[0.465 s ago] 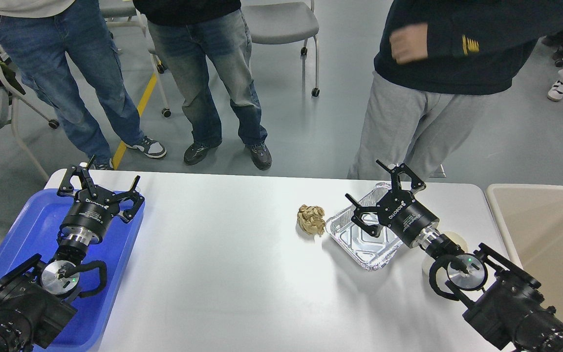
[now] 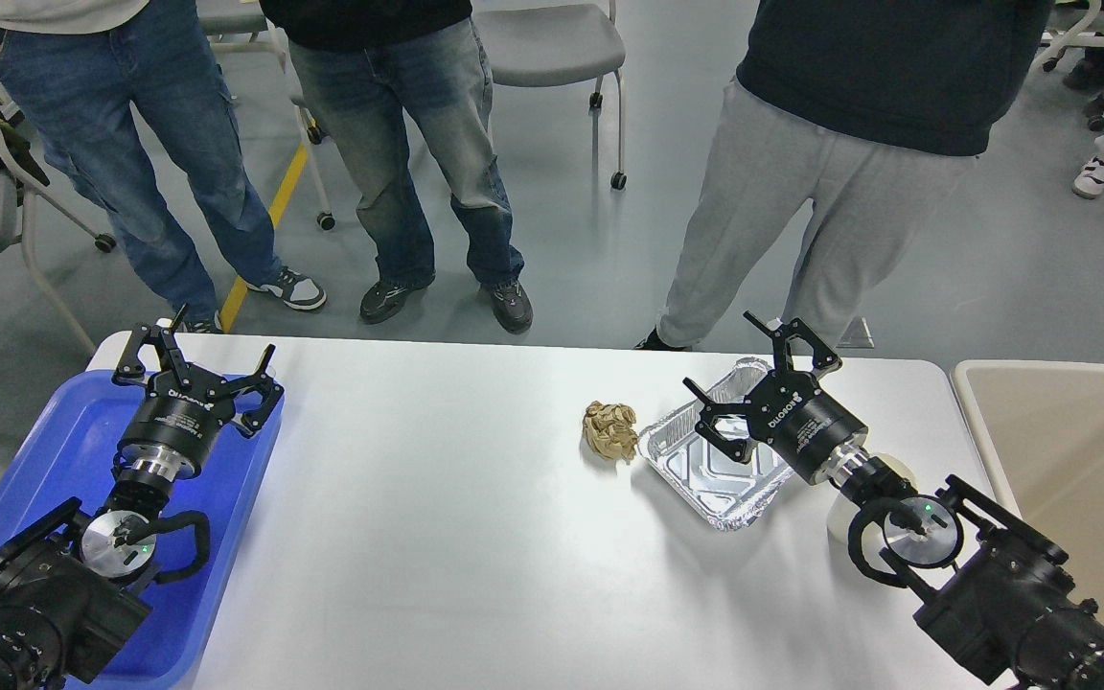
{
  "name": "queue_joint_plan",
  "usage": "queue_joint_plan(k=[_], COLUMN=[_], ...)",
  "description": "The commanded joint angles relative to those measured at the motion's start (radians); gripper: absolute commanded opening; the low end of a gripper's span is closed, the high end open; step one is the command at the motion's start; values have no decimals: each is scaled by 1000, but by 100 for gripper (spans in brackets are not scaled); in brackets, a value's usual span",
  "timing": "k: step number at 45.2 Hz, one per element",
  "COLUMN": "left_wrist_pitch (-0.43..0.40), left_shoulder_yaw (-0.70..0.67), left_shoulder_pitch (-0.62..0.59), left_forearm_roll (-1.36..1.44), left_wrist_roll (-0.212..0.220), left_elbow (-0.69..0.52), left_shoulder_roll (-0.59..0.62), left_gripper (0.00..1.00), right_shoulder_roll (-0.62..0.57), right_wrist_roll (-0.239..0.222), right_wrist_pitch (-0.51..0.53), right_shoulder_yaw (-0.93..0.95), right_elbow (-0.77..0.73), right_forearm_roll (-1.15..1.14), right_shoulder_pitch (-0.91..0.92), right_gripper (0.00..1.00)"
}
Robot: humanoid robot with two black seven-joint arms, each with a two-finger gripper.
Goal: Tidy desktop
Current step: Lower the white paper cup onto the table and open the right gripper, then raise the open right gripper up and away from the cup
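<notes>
The white desktop (image 2: 437, 517) fills the middle of the head view. A crumpled brown paper ball (image 2: 610, 429) lies on it right of centre. Just to its right sits an empty silver foil tray (image 2: 710, 470). My right gripper (image 2: 761, 377) is open and empty, held over the far part of the foil tray. A white round object (image 2: 897, 470) is mostly hidden behind my right wrist. My left gripper (image 2: 195, 358) is open and empty, held over the far end of the blue plastic tray (image 2: 54, 450) at the left.
A beige tub (image 2: 1069, 460) stands off the desktop's right end. Three people stand along the far edge, the nearest in grey trousers (image 2: 782, 230) right behind the foil tray. Chairs (image 2: 552, 48) stand behind them.
</notes>
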Motion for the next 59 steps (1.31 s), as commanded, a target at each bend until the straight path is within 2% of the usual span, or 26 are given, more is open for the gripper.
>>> queue_joint_plan(k=[1, 12, 24, 30, 33, 47, 59], left_wrist_pitch=[0, 0, 0, 0, 0, 0, 0], left_shoulder_yaw=[0, 0, 0, 0, 0, 0, 0], left_shoulder_pitch=[0, 0, 0, 0, 0, 0, 0], left_forearm_roll=[0, 0, 0, 0, 0, 0, 0], left_wrist_roll=[0, 0, 0, 0, 0, 0, 0], left_elbow=[0, 0, 0, 0, 0, 0, 0], left_shoulder_roll=[0, 0, 0, 0, 0, 0, 0], left_gripper=[100, 100, 100, 100, 100, 100, 100], right_shoulder_roll=[-26, -129, -336, -448, -488, -677, -793], right_wrist_roll=[-3, -11, -14, -64, -71, -87, -86], right_wrist_pitch=[0, -1, -12, -14, -17, -12, -9], right_shoulder_yaw=[-2, -4, -65, -99, -134, -415, -735], right_elbow=[10, 46, 201, 273, 289, 329, 424], right_forearm_roll=[-6, -78, -82, -85, -89, -146, -382], right_shoulder_pitch=[4, 21, 60, 113, 155, 429, 664], right_gripper=[100, 100, 100, 100, 100, 100, 100])
